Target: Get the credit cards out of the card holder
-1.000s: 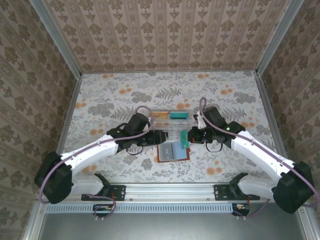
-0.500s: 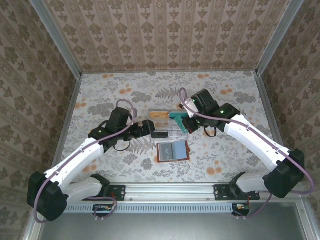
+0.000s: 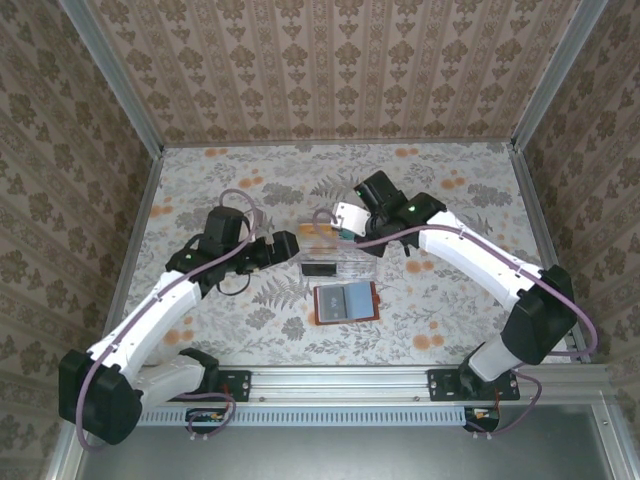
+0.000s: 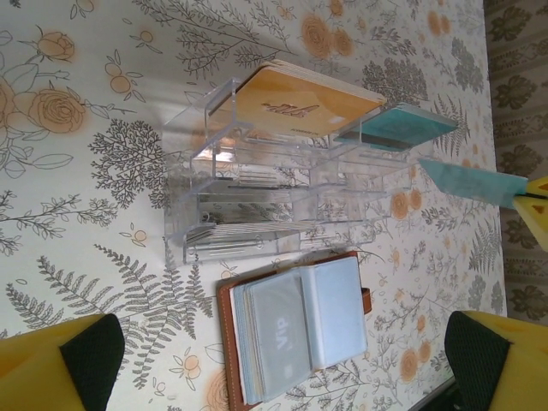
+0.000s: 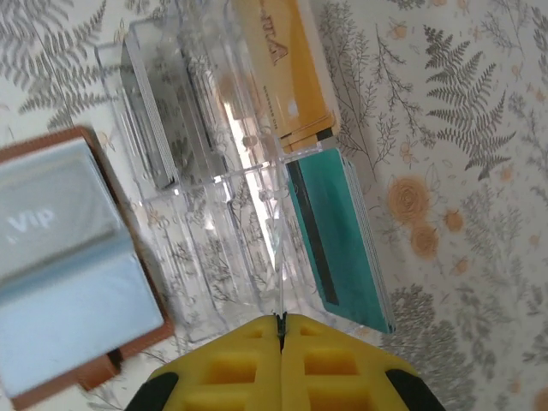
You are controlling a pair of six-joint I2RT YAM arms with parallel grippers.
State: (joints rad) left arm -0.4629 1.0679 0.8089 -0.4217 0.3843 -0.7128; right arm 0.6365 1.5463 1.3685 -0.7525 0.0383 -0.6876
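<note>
One card holder (image 3: 345, 302) lies open on the table beside one clear tray (image 4: 184, 145), which holds three stacks of credit cards: orange cards (image 4: 304, 101), teal cards (image 4: 398, 127), black cards (image 3: 320, 268). One loose teal card (image 4: 469, 181), seen flat-on from the left wrist and edge-on from the right wrist, is pinched in the clenched right gripper (image 5: 280, 321). Left gripper (image 3: 290, 247) is spread wide and empty.

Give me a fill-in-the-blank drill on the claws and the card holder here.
The left claw is ___, holding nothing. The right claw is shut on a ___ card. The card holder lies unfolded, one pocket showing the word ___.
Missing words: open; teal; VIP.
</note>
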